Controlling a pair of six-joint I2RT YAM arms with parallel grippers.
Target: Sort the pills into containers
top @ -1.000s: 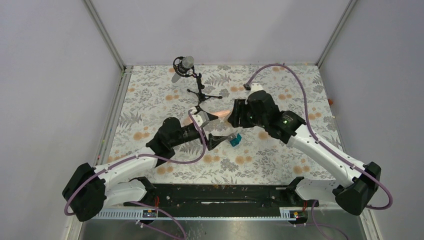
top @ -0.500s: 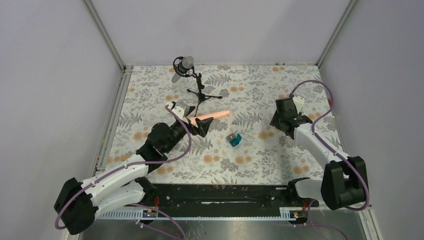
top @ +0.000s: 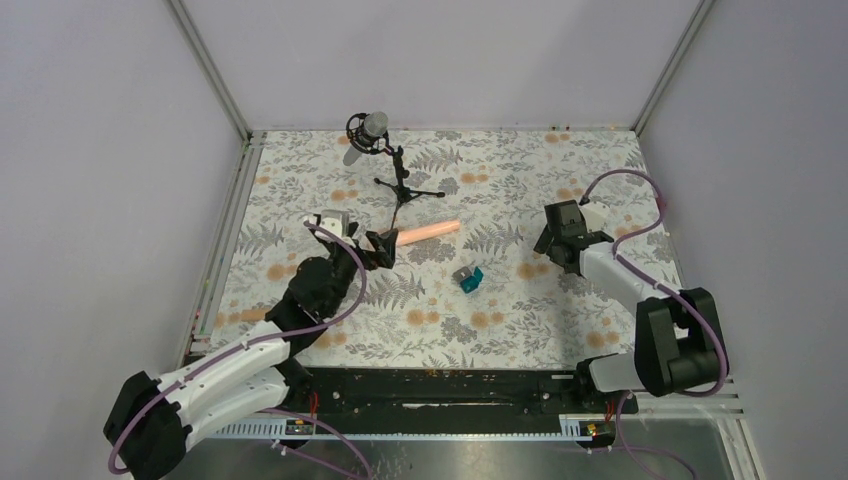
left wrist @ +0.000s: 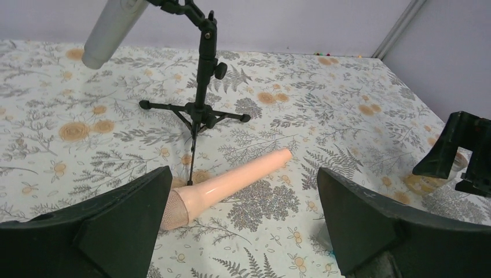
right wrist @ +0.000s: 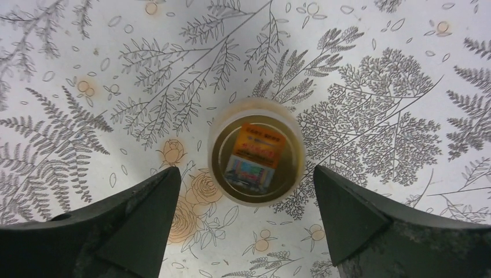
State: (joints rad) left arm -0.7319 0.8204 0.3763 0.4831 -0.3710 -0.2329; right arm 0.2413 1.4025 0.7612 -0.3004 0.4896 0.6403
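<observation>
Cloth: floral, orange roses and grey ferns.
Walls: plain grey.
Right gripper: spread wide, straight above amber bottle.
Left gripper: spread, holding nothing; peach cylinder just ahead.

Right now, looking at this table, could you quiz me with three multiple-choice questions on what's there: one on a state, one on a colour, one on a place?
1. The long peach cylinder is: A standing upright; B lying flat on the flowered cloth; C gripped in a claw.
2. The tiny cube-shaped box is: A teal and grey; B red; C yellow.
3. Straight below the right claw stands: A the cylinder; B the box; C a small amber translucent round bottle.
Answers: 1 B, the left wrist view shows it flat on the cloth beyond the open left claw. 2 A, plain in the top view. 3 C, the right wrist view looks straight down into it.
</observation>
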